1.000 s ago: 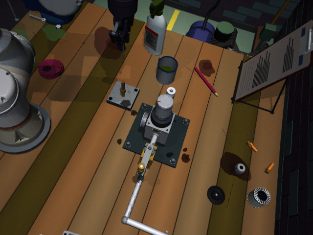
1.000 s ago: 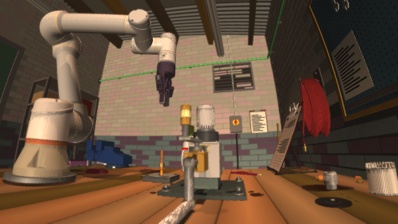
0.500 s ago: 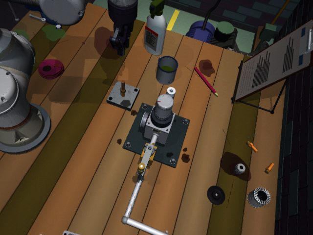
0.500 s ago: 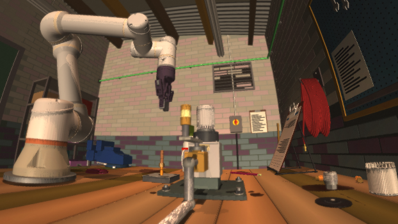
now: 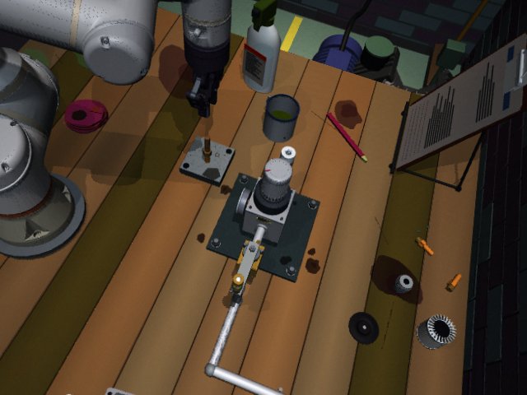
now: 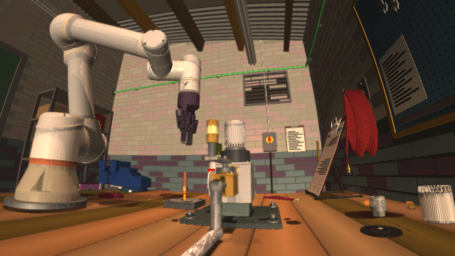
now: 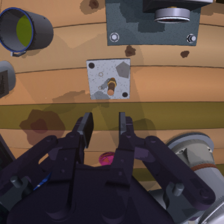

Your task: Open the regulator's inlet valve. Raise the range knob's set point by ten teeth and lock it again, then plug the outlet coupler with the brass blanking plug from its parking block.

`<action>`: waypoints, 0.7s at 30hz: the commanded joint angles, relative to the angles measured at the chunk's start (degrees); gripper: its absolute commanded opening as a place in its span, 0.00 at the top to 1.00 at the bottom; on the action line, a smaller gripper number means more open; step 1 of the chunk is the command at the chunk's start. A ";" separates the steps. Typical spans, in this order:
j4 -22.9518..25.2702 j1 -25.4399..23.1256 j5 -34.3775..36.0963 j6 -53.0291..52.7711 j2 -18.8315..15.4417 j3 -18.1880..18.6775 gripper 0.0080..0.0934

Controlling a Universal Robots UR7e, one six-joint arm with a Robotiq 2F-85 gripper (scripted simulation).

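The brass blanking plug (image 5: 207, 149) (image 6: 184, 185) (image 7: 111, 87) stands upright in its grey parking block (image 5: 207, 160) (image 7: 108, 78) on the bench. My gripper (image 5: 203, 108) (image 6: 187, 140) (image 7: 106, 123) hangs well above the plug, partly open and holding nothing. The regulator (image 5: 269, 202) (image 6: 234, 175) sits on a dark base plate to the right of the block, with its ribbed range knob (image 5: 276, 178) (image 6: 234, 134) on top. The inlet valve's lever (image 5: 246, 263) lies along the inlet pipe (image 5: 224, 327). The outlet coupler (image 5: 288, 154) shows behind the knob.
The robot's base (image 5: 25, 170) fills the left side. A spray bottle (image 5: 261, 55) and a mug (image 5: 281, 117) (image 7: 23, 31) stand behind the regulator. A clipboard stand (image 5: 459, 106) is on the right, a pink tape roll (image 5: 85, 115) on the left, small parts at right.
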State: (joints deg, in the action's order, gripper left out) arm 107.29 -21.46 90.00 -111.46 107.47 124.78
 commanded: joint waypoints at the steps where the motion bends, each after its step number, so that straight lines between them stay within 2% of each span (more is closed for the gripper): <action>1: 0.78 0.00 0.00 0.00 -0.23 0.50 0.65; 12: 10.01 0.00 0.00 0.00 -3.63 6.31 0.65; 21: 15.54 0.00 0.00 0.00 -6.23 9.21 0.65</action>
State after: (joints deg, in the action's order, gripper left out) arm 122.88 -21.46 90.00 -111.46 101.17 134.07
